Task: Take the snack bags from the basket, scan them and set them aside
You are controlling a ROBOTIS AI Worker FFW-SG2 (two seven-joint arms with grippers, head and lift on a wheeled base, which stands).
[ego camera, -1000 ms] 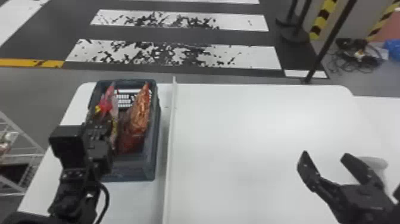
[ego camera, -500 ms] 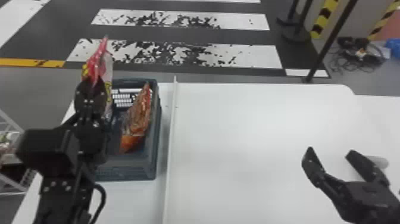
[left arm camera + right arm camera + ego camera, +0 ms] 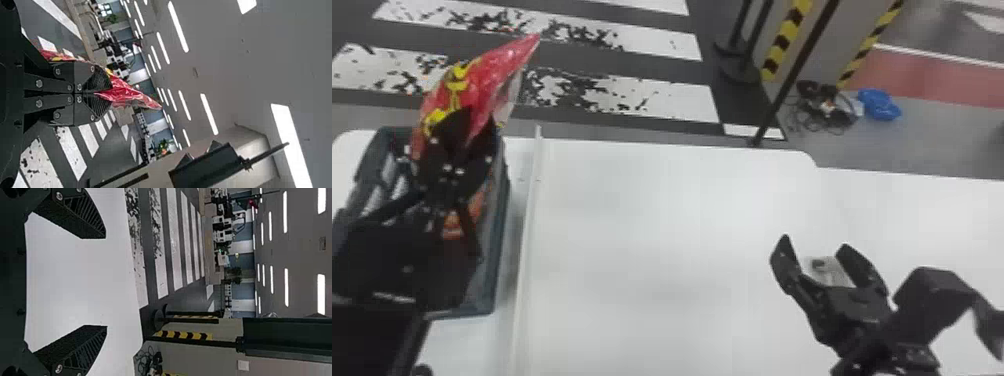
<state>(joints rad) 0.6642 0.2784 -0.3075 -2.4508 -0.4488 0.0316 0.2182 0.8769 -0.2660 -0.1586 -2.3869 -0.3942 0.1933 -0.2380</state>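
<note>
Table (image 3: 657, 240) | ridge (image 3: 528, 225) beside basket (image 3: 499, 260) | left tool (image 3: 473, 125) clamped on snack bag (image 3: 494, 72) | right tool (image 3: 814, 241) spread

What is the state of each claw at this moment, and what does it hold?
Left claw: closed on a red and yellow snack bag.
Right claw: open, holding nothing.

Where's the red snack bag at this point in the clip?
In the head view, the red snack bag is on the robot's left, pinched in the left claw, showing just beyond the basket.
</note>
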